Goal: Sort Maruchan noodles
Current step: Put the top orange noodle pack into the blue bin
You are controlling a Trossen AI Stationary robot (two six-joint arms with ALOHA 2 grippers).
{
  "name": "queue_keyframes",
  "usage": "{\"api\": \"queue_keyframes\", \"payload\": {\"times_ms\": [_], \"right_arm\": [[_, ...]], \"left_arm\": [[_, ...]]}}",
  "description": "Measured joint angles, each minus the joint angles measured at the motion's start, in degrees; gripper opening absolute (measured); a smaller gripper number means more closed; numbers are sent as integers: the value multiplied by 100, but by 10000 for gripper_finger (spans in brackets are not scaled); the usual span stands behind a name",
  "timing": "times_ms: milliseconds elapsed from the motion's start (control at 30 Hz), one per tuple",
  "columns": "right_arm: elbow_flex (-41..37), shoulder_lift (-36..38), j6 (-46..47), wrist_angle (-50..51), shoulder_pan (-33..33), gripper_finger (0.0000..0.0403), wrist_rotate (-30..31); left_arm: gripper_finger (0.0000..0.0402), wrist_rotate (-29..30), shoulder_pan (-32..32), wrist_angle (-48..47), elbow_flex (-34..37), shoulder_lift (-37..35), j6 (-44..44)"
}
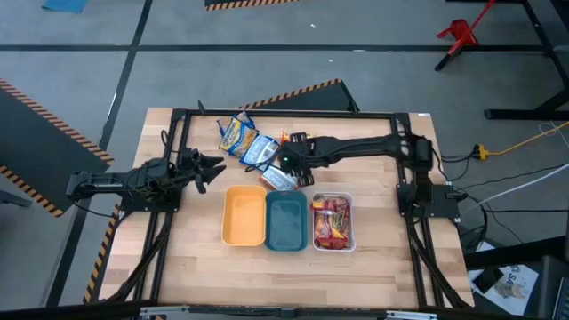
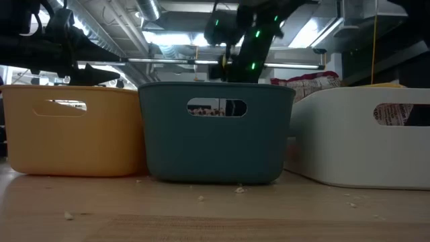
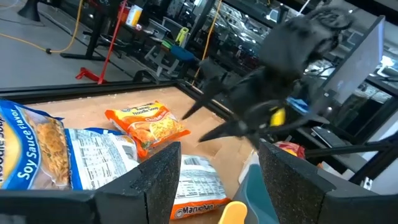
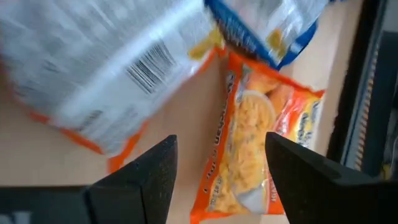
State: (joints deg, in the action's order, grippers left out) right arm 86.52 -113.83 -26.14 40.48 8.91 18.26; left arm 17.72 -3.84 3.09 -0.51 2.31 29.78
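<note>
Several ramen packets lie flat in a loose heap on the table beyond the trays: blue-white ones (image 1: 236,135) (image 1: 260,150) and an orange-edged one (image 1: 279,179). My right gripper (image 1: 286,163) hovers open over this heap. In its wrist view an orange packet (image 4: 261,149) lies below the open fingers (image 4: 221,180), beside a packet turned barcode-up (image 4: 106,68) and a blue one (image 4: 267,25). Red-brown packets (image 1: 331,222) lie in the white tray. My left gripper (image 1: 216,166) waits open, left of the heap, touching nothing.
Three trays stand side by side near the table's middle: yellow-orange (image 1: 244,216), teal (image 1: 286,222) and white (image 1: 348,206). In the low view they fill the foreground: yellow-orange (image 2: 70,128), teal (image 2: 215,131), white (image 2: 366,134). A dark frame (image 1: 267,114) borders the table's far side.
</note>
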Motion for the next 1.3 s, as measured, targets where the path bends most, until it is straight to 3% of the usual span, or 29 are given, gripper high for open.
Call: {"api": "queue_keyframes", "payload": {"times_ms": [100,233,433,633,767,1033,1300], "right_arm": [[-4,-249,-25,-270,143,230,6],[-3,-497,-15,-298,359,230,519],[2,-656,310,-320,733,230,-34],[28,-801,477,-378,846,221,163],[21,-790,495,-354,786,172,318],[24,-760,516,-178,679,17,374],[-5,-366,641,-38,358,3,113]], "left_arm": [[212,-81,0,-9,0,0,-15],[212,-91,1,-12,-1,0,-41],[212,-96,2,-11,-2,0,-192],[212,-158,2,-13,-2,0,-188],[212,-239,2,-26,-1,0,-156],[212,-241,2,-26,-2,0,-140],[212,-241,2,-26,-2,0,-140]]}}
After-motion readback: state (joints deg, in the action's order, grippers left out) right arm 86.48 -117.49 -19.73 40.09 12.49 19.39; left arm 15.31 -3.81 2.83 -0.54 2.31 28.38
